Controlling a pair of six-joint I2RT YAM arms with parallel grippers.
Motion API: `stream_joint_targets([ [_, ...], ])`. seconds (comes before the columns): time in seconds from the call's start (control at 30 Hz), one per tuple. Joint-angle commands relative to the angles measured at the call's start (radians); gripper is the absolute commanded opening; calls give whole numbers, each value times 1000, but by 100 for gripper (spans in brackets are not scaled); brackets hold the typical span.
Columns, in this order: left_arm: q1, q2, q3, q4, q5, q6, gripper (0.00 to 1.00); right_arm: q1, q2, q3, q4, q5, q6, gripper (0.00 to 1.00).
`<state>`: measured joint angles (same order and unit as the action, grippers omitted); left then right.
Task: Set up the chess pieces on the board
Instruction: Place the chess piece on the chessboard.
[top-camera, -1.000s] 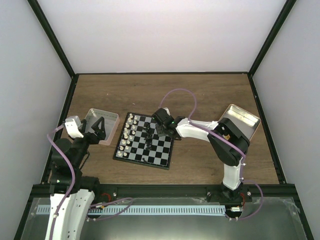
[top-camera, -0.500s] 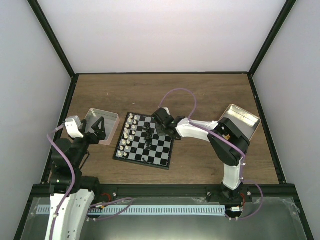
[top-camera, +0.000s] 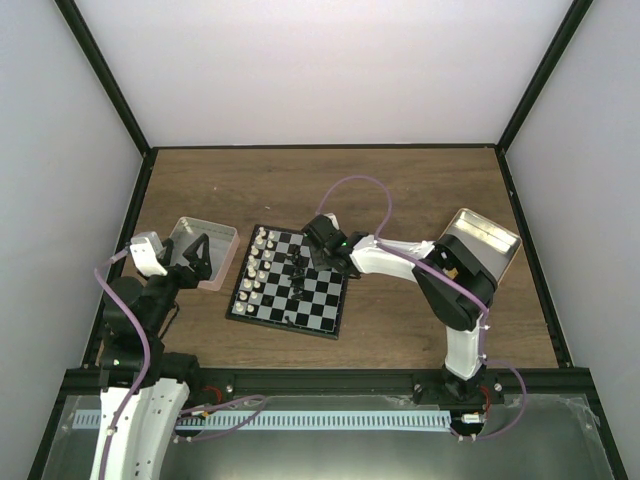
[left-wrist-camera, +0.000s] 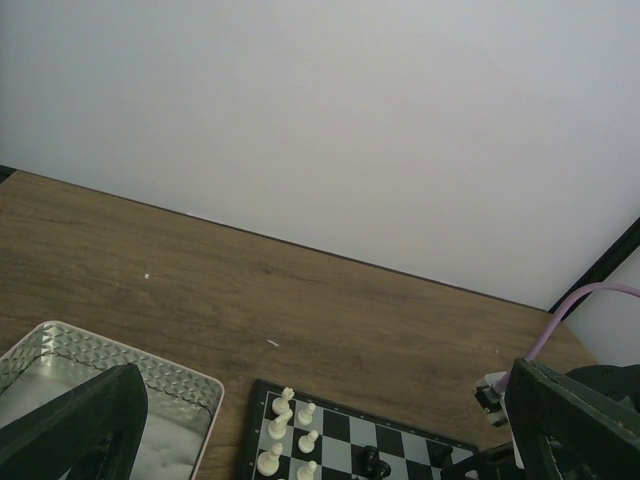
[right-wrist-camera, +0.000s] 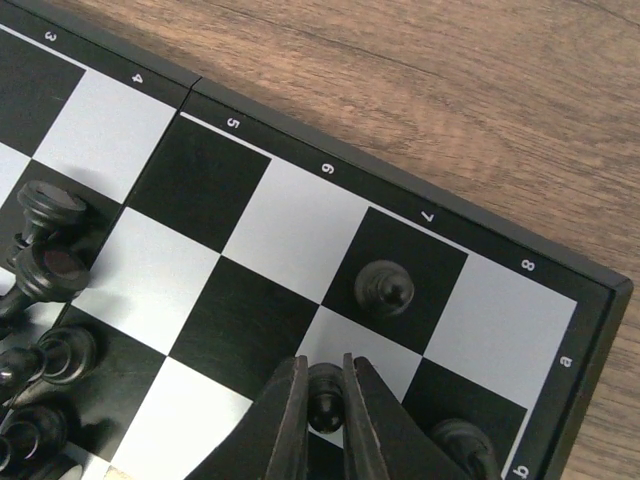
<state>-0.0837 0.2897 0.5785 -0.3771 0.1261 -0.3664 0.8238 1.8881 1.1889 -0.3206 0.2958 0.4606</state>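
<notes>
Checks of black and white fill the small square board (top-camera: 290, 282), ringed by a thin black border printed with numerals and letters, lying mid-frame in the overhead view. White pieces (top-camera: 257, 262) line its left edge; black pieces (top-camera: 298, 262) cluster near its centre. Low in the right wrist view, the right gripper (right-wrist-camera: 322, 378) pinches a black pawn (right-wrist-camera: 324, 398) narrowly. The left gripper (top-camera: 197, 256) gapes wide by the pinkish tin (top-camera: 225, 240) at left.

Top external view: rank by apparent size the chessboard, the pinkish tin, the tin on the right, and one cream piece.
1. Black-and-white checkered square chessboard.
2-3. Pinkish shallow square tin and yellow-tan shallow metal tin: look alike, both partly hidden, so unranked.
4. Cream chess piece, far-left board corner.
</notes>
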Motion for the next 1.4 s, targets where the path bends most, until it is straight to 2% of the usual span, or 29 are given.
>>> stream_joint_targets([
  [0.0,7,-3,-8,19,14,-1,100,-8,8,40,-2,23,-1,12],
  [0.2,7,-1,-8,20,15,-2,100,-8,-45,40,-15,19,1,15],
  [1.0,7,-2,-9,20,17,-1,100,-8,-22,50,-48,34,8,8],
  [1.37,7,-2,-10,21,18,0,100,-7,-133,71,-30,-55,-3,29],
])
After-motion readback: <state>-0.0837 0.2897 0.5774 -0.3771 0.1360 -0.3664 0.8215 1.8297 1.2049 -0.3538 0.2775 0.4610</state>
